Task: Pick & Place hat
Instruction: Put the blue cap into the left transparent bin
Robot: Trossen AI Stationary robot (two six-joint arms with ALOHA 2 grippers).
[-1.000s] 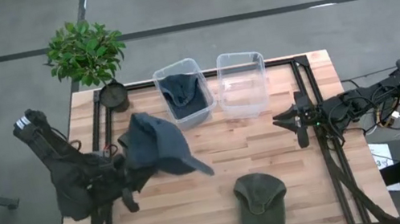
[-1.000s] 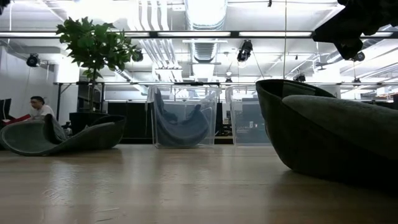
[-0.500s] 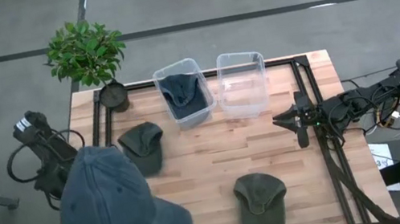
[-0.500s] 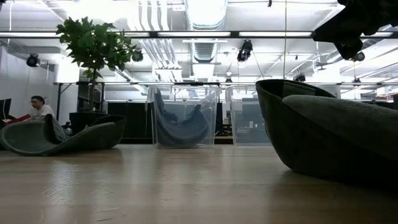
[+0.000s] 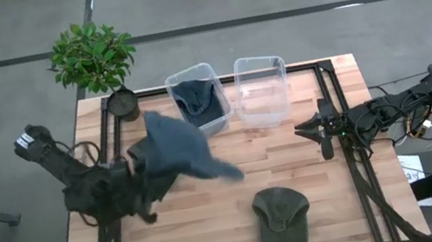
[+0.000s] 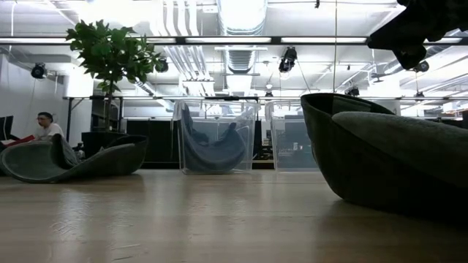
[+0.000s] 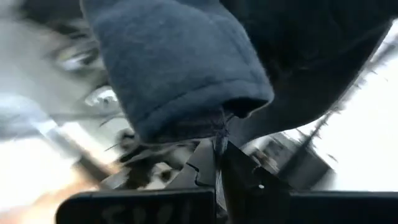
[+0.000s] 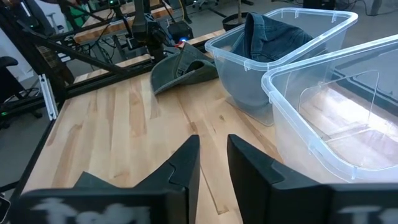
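My left gripper is over the table's left part, shut on a blue-grey cap that hangs in the air, its brim pointing toward the table's middle. A dark green cap lies on the wood beneath it, partly hidden in the high view. A second green cap lies crown up near the near edge. Another blue cap sits in the left clear bin. My right gripper waits open at the table's right edge. My left gripper pinches the blue-grey cap between its two shut fingers at a fold of the crown's fabric edge. The cap is lifted clear of the table, and its cloth bulges out beyond the fingertips.
An empty clear bin stands next to the filled one at the far edge. A potted plant is at the far left corner. Black frame rails run along both sides. Bare wood lies between the caps and my right gripper.
My left arm swung the blue-grey cap up and toward the near left corner, baring the green cap beneath. It then brought the cap back down over the table's left part, toward the bins. The gripper stayed shut on it. The brim now points more toward the table's middle.
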